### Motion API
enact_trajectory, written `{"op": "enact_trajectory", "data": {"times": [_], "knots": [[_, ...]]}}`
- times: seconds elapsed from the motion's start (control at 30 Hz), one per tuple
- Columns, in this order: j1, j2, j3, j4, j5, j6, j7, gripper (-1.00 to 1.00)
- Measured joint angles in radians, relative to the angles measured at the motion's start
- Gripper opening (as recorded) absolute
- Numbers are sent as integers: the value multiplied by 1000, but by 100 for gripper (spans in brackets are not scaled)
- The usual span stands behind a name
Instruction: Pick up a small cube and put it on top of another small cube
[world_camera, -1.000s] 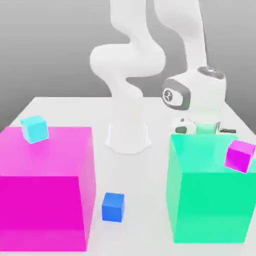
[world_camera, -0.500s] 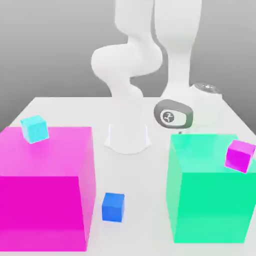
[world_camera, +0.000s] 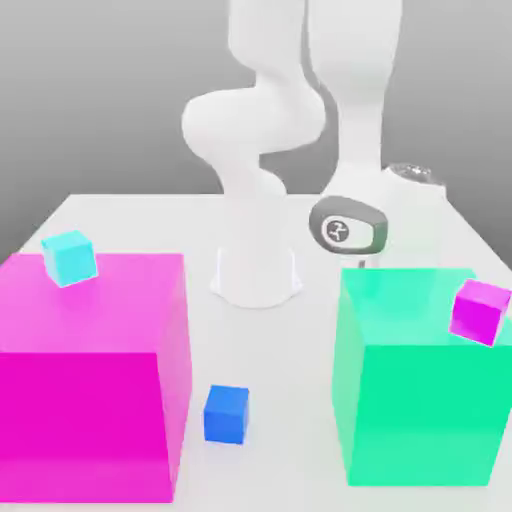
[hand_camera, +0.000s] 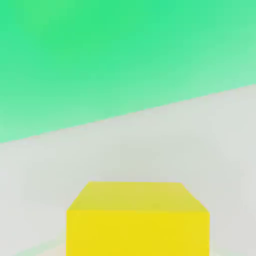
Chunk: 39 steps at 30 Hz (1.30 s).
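Gripper closed to narrow gap at yellow cube; firm hold on it cannot be told. Large green block near gripper, between it and exterior camera; small magenta cube on block. Farther out, dark blue cube on table. Farthest from gripper, cyan cube on large magenta block.

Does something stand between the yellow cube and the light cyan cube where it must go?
Yes: the large magenta block bears the small cyan cube, so the small yellow cube must probably rise above it.
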Motion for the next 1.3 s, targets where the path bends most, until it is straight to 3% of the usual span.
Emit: {"op": "enact_trajectory", "data": {"times": [0.3,0.43,0.6,0.77,1.13,1.3], "knots": [[-132,-133,250,-48,428,-81,-315,-100],[-88,-191,255,-67,604,-118,-444,-100],[-48,-257,219,-88,728,-163,-553,-100],[22,-192,240,-10,687,-349,-776,-100],[138,7,320,252,379,-787,-1321,-100],[134,37,319,396,264,-899,-1568,-100]]}}
